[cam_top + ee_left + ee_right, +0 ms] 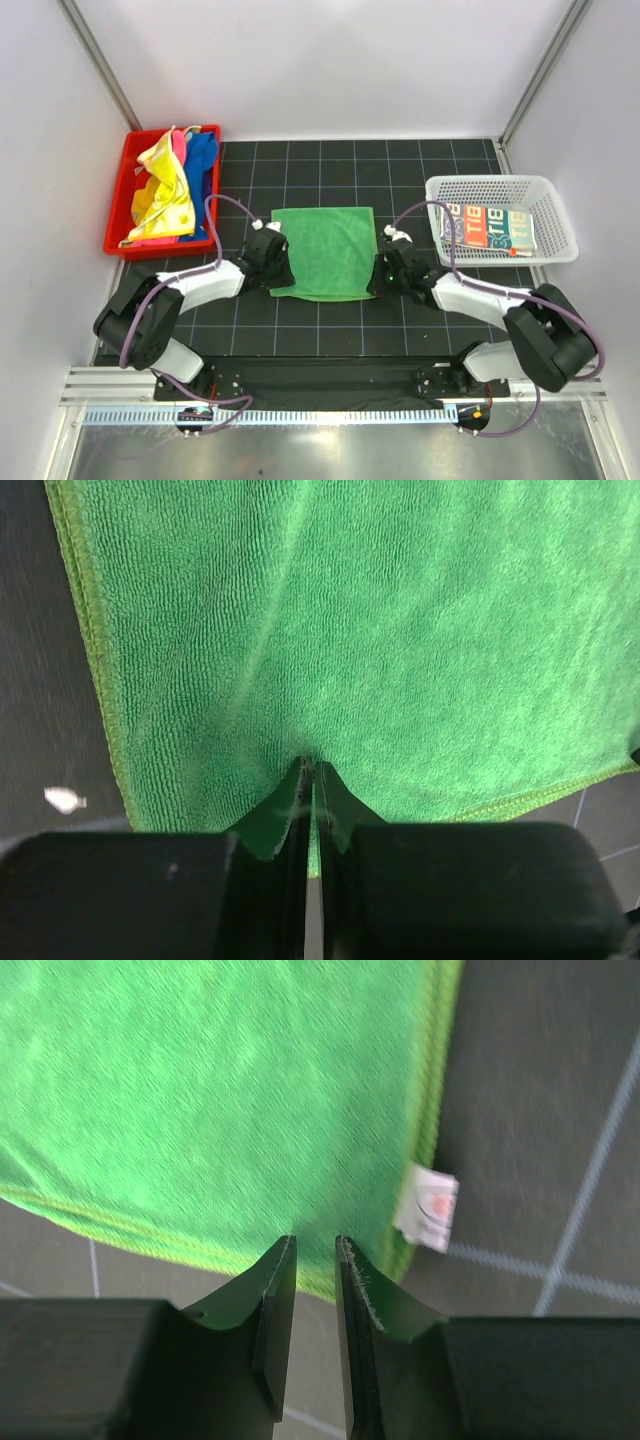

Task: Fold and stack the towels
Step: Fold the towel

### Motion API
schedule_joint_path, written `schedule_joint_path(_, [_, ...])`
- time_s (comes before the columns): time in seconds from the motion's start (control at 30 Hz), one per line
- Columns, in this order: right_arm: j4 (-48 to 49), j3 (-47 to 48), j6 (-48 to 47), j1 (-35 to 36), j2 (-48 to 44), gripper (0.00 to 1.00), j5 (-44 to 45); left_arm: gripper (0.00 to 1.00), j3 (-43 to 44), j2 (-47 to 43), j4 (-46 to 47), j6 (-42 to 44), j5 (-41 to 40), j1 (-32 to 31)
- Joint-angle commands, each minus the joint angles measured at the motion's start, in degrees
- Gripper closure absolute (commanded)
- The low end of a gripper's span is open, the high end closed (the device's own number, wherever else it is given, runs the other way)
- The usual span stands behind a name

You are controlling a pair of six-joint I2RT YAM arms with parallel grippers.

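The green towel (325, 250) lay flat mid-table between the arms. The left gripper (308, 780) was pinched on its near hem. The right gripper (315, 1255) sat at the near right corner, fingers a narrow slit apart, gripping nothing. First fold just laid down, I judged: the left needed to open too, then both move away. Only the overhead view showed the heaped towels (170, 190) in the red bin (116, 222) and a printed towel (490, 227) in the basket (560, 250).
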Motion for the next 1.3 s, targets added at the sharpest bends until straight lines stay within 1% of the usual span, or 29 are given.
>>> schedule_joint_path(0.0, [-3.98, -2.96, 1.33, 1.07, -4.68, 0.71, 0.56, 0.92, -1.93, -3.54, -4.14, -1.43, -3.2, -1.71])
schedule_joint_path(0.13, [-6.97, -2.09, 1.16, 1.16, -10.83, 0.68, 0.82, 0.9, -1.32, -7.84, -6.95, -1.26, -3.73, -2.15])
schedule_joint_path(0.23, [-9.43, 2.82, -0.51, 0.99, -11.03, 0.65, 3.02, 0.83, 3.07, -9.78, -10.12, -0.21, -5.82, -2.15])
schedule_joint_path(0.27, [-10.13, 5.97, -1.13, 0.9, -10.24, 0.64, 3.81, 0.78, 5.6, -10.4, -10.73, 0.14, -6.79, -2.15])
schedule_joint_path(0.3, [-10.57, 7.92, -1.74, -0.32, -9.1, 0.63, 4.16, 0.75, 7.28, -10.49, -11.87, 1.19, -7.76, -1.89])
schedule_joint_path(0.33, [-9.62, 11.24, -2.7, -0.86, -6.31, 0.63, 3.64, 0.71, 8.86, -10.14, -12.4, 1.98, -9.16, -1.36])
schedule_joint_path(0.37, [-9.0, 13.02, -3.06, -1.82, -4.54, 0.63, 3.03, 0.7, 12.27, -8.84, -12.67, 2.51, -9.44, -0.75])
schedule_joint_path(0.4, [-8.47, 14.86, -3.41, -2.78, -2.78, 0.63, 0.76, 0.69, 13.7, -7.95, -12.76, 3.3, -9.44, 1.09])
schedule_joint_path(0.43, [-6.9, 18.53, -3.94, -4.36, 1.5, 0.63, -0.65, 0.67, 15.02, -6.9, -11.89, 3.75, -7.87, 2.23])
schedule_joint_path(0.5, [-6.53, 22.77, -4.82, -5.25, 6.35, 0.64, -1.98, 0.67, 19.31, -2.77, -11.1, 4.45, -6.2, 5.65])
schedule_joint_path(0.53, [-6.27, 27.14, -5.26, -6.04, 8.64, 0.64, -2.16, 0.65, 20.73, -0.93, -8.83, 4.97, -5.06, 6.63])
schedule_joint_path(0.57, [-6.1, 29.19, -5.44, -6.66, 13.45, 0.64, -2.77, 0.65, 22.23, 2.66, -8.2, 5.5, -2.78, 7.68])
schedule_joint_path(0.6, [-5.4, 30.86, -5.18, -7.44, 15.5, 0.65, -4.08, 0.65, 25.55, 4.87, -7.76, 5.86, -1.8, 8.48])
schedule_joint_path(0.63, [-3.22, 33.57, -4.83, -8.06, 17.35, 0.66, -6.53, 0.65, 27.06, 6.89, -6.79, 6.99, -0.32, 10.05])
schedule_joint_path(0.67, [-2.59, 35.08, -4.39, -9.2, 19.63, 0.66, -7.69, 0.65, 28.47, 8.74, -5.48, 7.35, 0.48, 10.68])
schedule_joint_path(0.7, [-2.32, 36.66, -3.77, -9.65, 23.13, 0.66, -8.48, 0.65, 31.35, 12.41, -4.77, 7.35, 4.06, 11.21])
schedule_joint_path(0.73, [-0.14, 38.85, -3.59, -9.82, 25.08, 0.67, -9.97, 0.64, 32.16, 13.93, -3.72, 7.79, 5.66, 12.26])
schedule_joint_path(0.77, [0.84, 39.92, -3.33, -10.52, 26.75, 0.67, -10.68, 0.64, 33.39, 15.77, -1.79, 7.71, 6.29, 12.53])
schedule_joint_path(0.8, [1.2, 41.23, -2.37, -10.88, 30.51, 0.67, -11.56, 0.64, 34.53, 18.66, -1.51, 7.62, 7.68, 12.88])
schedule_joint_path(0.83, [1.81, 43.6, -2.01, -11.32, 32.12, 0.68, -13.22, 0.64, 36.81, 20.34, -1.25, 7.7, 8.65, 13.23])
schedule_joint_path(0.87, [2.51, 44.32, -1.49, -11.67, 33.44, 0.68, -15.5, 0.64, 37.7, 21.75, -1.25, 7.97, 9.19, 13.58])
schedule_joint_path(0.9, [3.21, 44.76, -0.79, -12.11, 35.71, 0.68, -16.04, 0.64, 38.4, 22.72, -1.25, 7.97, 9.37, 13.76])
schedule_joint_path(1.0, [3.49, 46.34, -0.43, -13.07, 38.72, 0.69, -17.19, 0.64, 39.73, 26.41, -1.25, 8.14, 8.4, 14.64])
schedule_joint_path(1.03, [5.4, 46.26, -0.17, -13.43, 39.68, 0.69, -17.19, 0.65, 39.99, 27.55, -1.25, 8.14, 7.7, 15.07])
schedule_joint_path(1.13, [8.48, 43.72, 1.06, -15.09, 40.04, 0.7, -17.63, 0.65, 39.38, 28.27, -1.34, 8.14, 4.9, 16.22])
schedule_joint_path(1.27, [9.46, 42.22, 1.24, -16.94, 40.57, 0.7, -18.25, 0.65, 38.85, 28.79, -1.6, 8.85, 1.2, 16.4])
